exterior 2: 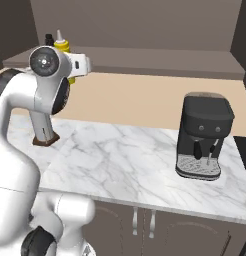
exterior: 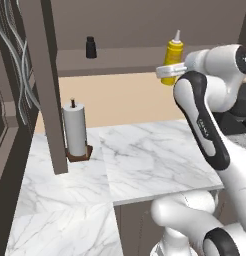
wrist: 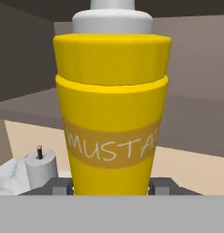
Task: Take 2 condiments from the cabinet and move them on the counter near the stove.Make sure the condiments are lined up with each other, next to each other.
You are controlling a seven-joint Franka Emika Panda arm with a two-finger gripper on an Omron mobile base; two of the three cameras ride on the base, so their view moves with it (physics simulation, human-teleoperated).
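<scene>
The jaws pinch the yellow mustard bottle [wrist: 111, 118] on both sides, fingertips [wrist: 162, 185] pressed to its body in our hand view. From our left base view, the gripper [exterior: 171, 71] holds it at the cabinet [exterior: 140, 57] shelf, the black bottle [exterior: 91, 47] well apart. In our right base view, the counter [exterior 2: 120, 155] lies below. We judge the first pick is underway; next we carry it down.

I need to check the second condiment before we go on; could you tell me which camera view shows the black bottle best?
The left base view: the black bottle stands in full sight on the cabinet shelf, left of the yellow mustard bottle. In the right base view just its top peeks above the arm.
</scene>
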